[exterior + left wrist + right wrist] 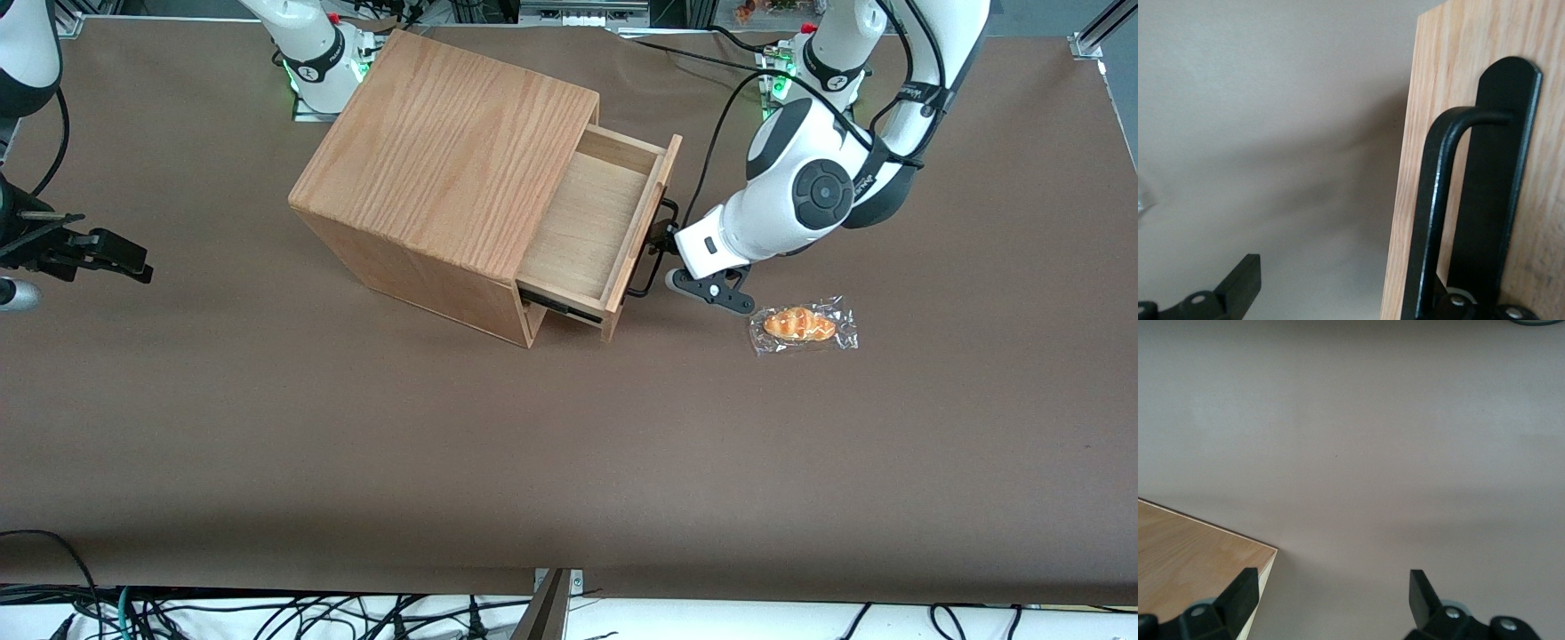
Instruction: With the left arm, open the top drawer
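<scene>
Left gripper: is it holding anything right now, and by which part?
The left gripper is at the top drawer, which stands pulled out, at its black bar handle. One finger stands clear of the bar; a closed grip isn't visible.

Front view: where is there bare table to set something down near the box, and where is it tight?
Bare brown table runs wide from the wooden box toward the front camera, and toward the parked arm's end. It is tight at the open top drawer: the left arm's pincer sits at the black handle, with the wrapped pastry on the table just beside it.
</scene>
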You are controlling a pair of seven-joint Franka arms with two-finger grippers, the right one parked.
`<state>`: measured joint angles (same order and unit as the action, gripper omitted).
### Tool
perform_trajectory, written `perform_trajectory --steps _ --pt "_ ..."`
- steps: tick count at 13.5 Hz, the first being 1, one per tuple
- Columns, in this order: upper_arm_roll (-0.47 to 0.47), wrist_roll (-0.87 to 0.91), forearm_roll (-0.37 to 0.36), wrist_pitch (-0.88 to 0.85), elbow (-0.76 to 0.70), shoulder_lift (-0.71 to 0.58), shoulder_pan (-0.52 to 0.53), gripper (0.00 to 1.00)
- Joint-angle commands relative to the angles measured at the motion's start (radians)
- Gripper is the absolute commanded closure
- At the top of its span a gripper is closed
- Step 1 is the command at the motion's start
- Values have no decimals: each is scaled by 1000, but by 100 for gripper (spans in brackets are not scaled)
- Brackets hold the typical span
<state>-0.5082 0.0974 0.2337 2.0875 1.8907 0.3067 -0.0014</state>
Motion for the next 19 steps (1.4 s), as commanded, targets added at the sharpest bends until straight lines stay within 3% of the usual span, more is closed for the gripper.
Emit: perform_trajectory --steps 1,6,19 --pt "22 -42 -27 -18 -4 -28 21 0" --pt "28 -54 29 -44 -22 -29 24 0" --pt "66 -157 29 -63 -24 -28 31 0"
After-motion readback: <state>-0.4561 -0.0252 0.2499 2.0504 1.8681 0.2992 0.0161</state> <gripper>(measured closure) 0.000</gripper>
